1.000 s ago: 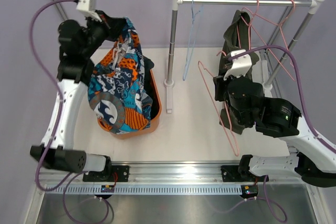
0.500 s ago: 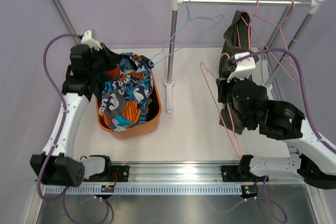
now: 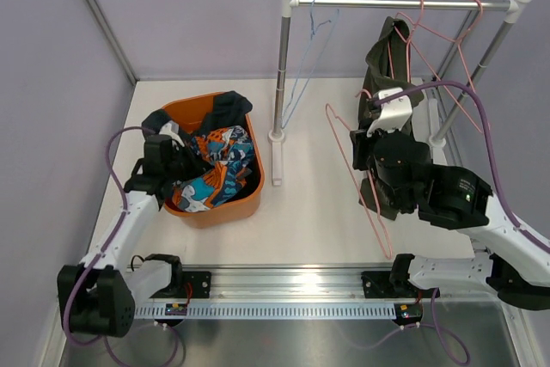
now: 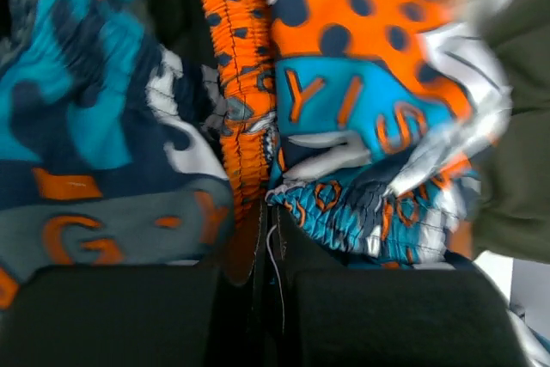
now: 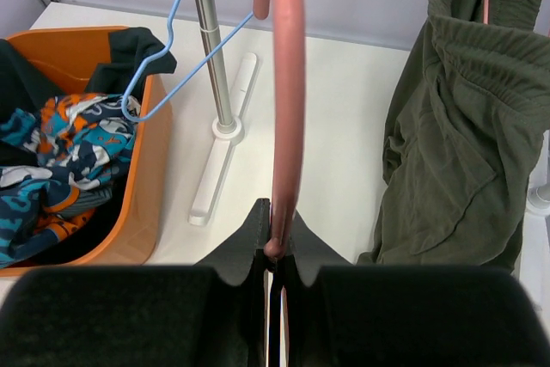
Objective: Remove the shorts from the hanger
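This is a robotics lab test cell. Plain lavender-grey panel walls [image 3: 206,15] with metal corner struts box in a white table [image 3: 318,221]. An aluminium rail [image 3: 292,281] along the table's near edge carries two white-and-black arms, the left arm [image 3: 120,234] and the right arm [image 3: 447,195], which trail purple cables [image 3: 478,107]. A small metal clothes rail [image 3: 404,3] and an orange plastic basket [image 3: 215,215] stand on the table.

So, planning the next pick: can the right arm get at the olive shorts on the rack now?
Probably not yet. The olive shorts hang close by with nothing between, but the right gripper is shut on the pink hanger, so it would have to let that go first.
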Available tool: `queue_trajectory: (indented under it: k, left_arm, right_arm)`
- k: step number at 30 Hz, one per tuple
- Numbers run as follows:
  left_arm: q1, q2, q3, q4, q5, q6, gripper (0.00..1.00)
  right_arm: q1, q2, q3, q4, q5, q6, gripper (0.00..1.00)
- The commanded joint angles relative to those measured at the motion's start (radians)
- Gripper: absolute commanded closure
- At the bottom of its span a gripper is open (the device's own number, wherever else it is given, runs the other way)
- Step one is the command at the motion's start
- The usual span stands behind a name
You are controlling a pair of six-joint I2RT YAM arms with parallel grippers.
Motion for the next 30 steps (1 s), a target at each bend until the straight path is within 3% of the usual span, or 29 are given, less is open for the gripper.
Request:
queue_trajectory:
  k: [1,5,8,13,16,20,30]
  left_arm:
    - [-0.003,0.06,-0.056,0.095,0.037,-0.071,0.98]
    - [-0.003,0.078,-0.05,0.106,0.023,-0.074,0.74]
    - [-0.003,0.054,-0.015,0.089,0.023,-0.058,0.44]
    - [-0.003,-0.001,0.109,-0.013,0.018,0.011,0.01]
    - [-0.003,0.009,0.258,-0.115,0.059,0.109,0.01]
    - [-0.003,-0.014,0.404,-0.182,0.086,0.162,0.01]
    - [-0.003,-0.11,0.358,-0.158,0.125,0.193,0.01]
  right_arm:
    - [-0.005,0.02,0.012,0.045,0.001,0.013,1.0]
    - [-0.006,0.031,0.023,0.023,0.006,0.017,1.0]
    - [-0.005,0.04,0.038,0.006,0.015,0.022,1.0]
    - [-0.011,0.065,0.066,0.009,0.046,-0.013,1.0]
    - [-0.063,0.085,0.084,0.021,0.003,-0.041,1.0]
    - [-0.247,0.1,0.102,0.077,-0.12,-0.098,1.0]
    - [-0.598,0.21,0.178,0.334,-0.57,-0.36,1.0]
